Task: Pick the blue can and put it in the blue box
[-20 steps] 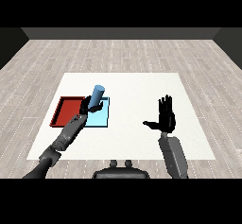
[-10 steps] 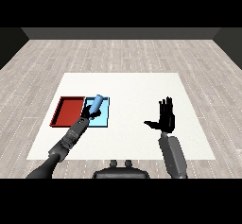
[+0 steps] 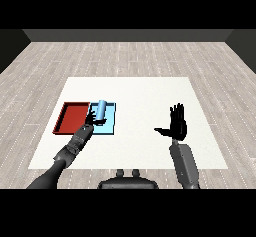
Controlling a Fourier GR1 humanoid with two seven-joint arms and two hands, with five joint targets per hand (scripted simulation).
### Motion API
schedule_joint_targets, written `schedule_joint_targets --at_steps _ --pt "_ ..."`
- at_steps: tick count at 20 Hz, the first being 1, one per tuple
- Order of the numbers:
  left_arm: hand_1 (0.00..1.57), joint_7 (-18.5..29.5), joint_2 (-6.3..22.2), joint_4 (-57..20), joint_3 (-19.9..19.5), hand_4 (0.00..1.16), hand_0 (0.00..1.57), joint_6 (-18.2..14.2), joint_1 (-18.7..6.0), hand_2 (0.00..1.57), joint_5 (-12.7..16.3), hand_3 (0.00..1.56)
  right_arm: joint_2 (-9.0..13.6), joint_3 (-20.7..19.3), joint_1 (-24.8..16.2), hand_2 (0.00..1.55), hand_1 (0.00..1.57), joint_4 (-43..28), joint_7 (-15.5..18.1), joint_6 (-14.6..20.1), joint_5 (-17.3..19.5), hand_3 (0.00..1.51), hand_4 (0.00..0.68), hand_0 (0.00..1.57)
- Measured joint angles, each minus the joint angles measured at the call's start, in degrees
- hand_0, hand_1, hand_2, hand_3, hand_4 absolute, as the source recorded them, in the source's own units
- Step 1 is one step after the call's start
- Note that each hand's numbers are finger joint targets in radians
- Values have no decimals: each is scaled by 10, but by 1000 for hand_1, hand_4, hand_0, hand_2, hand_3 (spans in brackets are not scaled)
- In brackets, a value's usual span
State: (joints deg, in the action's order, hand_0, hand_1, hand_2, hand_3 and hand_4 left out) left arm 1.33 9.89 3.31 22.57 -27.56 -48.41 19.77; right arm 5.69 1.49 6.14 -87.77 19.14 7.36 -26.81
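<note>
The left robot hand (image 3: pixel 91 117) has opened and let go of a blue can (image 3: pixel 100 111), which is now in the light blue tray (image 3: pixel 111 126) on the left side of the white worktop (image 3: pixel 140 96). A red tray (image 3: pixel 70 118) lies touching the blue one on its left. Well apart on the right, the right robot hand (image 3: pixel 177 126) is raised above the worktop, fingers straight and spread, holding nothing.
</note>
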Motion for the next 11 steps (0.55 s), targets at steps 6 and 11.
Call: schedule_joint_targets --at_steps 6,11 --pt "0 4 -7 -18 -5 0 0 -9 -14 0 -13 0 -6 -2 -1 0 0 1 6 -9 -1 0 0 0" --pt "0 94 7 25 -39 0 0 -23 -5 0 11 0 -14 7 -5 0 0 4 17 -11 10 0 0 0"
